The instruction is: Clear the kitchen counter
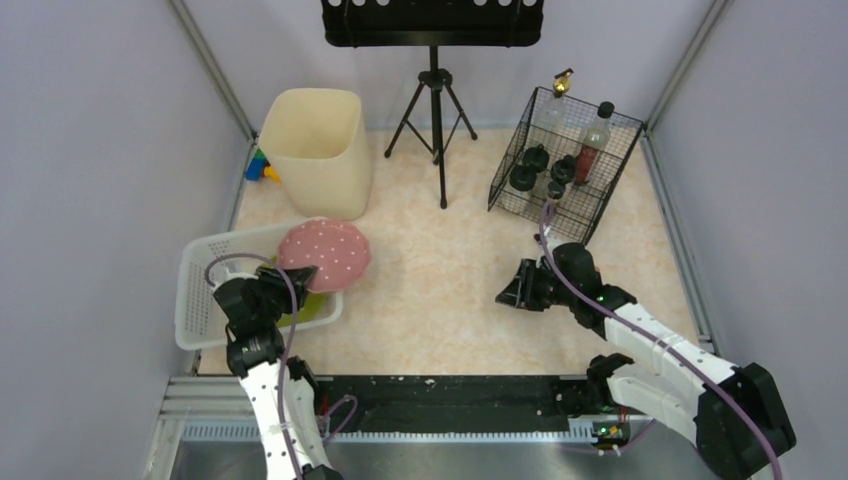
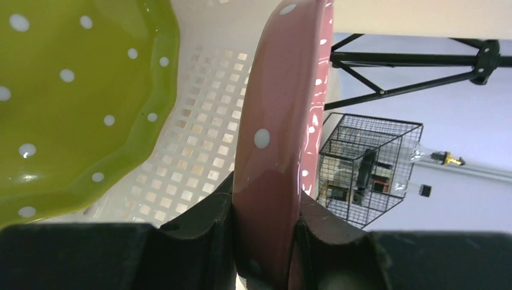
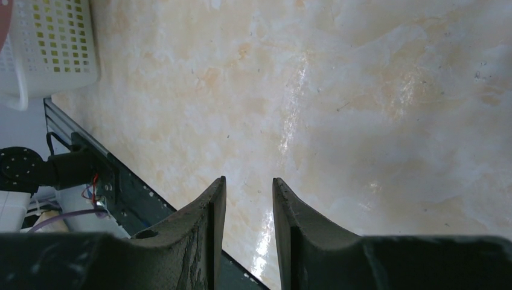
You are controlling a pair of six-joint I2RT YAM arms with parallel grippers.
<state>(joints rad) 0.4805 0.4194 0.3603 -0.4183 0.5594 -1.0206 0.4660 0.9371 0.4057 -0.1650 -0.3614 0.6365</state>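
The left hand (image 2: 265, 232) is pinched tight on the rim of a pink dotted plate (image 1: 325, 252), holding it tilted over the white basket (image 1: 200, 300). A green plate (image 2: 72, 96) lies in the basket just beside it. With the basket directly beneath, lowering looks like the next move. The right hand (image 3: 247, 205), fingers slightly apart and empty, hovers over the middle of the worktop (image 1: 440, 300).

On the tabletop (image 1: 450, 290), the basket (image 1: 195, 300) lies near left, a dish (image 1: 325, 252) over it, the bin (image 1: 330, 185) behind, the tripod (image 1: 437, 130) far centre, the wire rack (image 1: 610, 190) far right.
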